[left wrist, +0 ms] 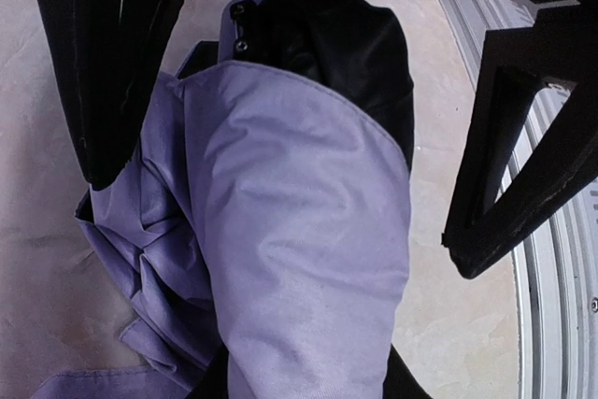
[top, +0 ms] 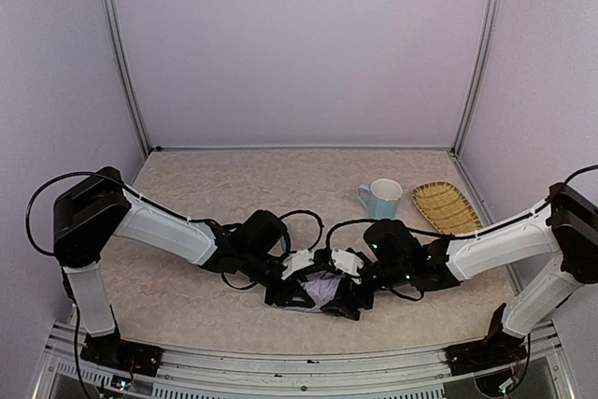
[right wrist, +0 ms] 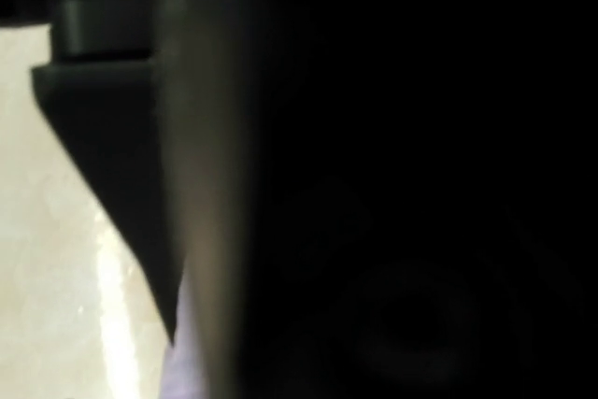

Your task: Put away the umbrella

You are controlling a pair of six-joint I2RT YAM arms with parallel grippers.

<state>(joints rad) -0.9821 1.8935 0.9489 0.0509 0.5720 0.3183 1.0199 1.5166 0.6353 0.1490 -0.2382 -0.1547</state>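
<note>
The umbrella (top: 322,288), crumpled lavender fabric, lies on the table near the front edge between my two grippers. In the left wrist view its fabric (left wrist: 299,231) fills the middle, with its black underside (left wrist: 341,44) at the far end. My left gripper (top: 291,279) is shut on the fabric, which covers most of its fingers (left wrist: 404,388). My right gripper (top: 348,298) is open. Its fingers (left wrist: 103,72) straddle the far end of the umbrella. The right wrist view is almost all dark, with a sliver of lavender (right wrist: 182,366).
A light blue mug (top: 381,198) stands behind the right arm. A woven yellow tray (top: 446,207) lies to the mug's right, by the right wall. The metal front rail (left wrist: 551,306) runs close beside the umbrella.
</note>
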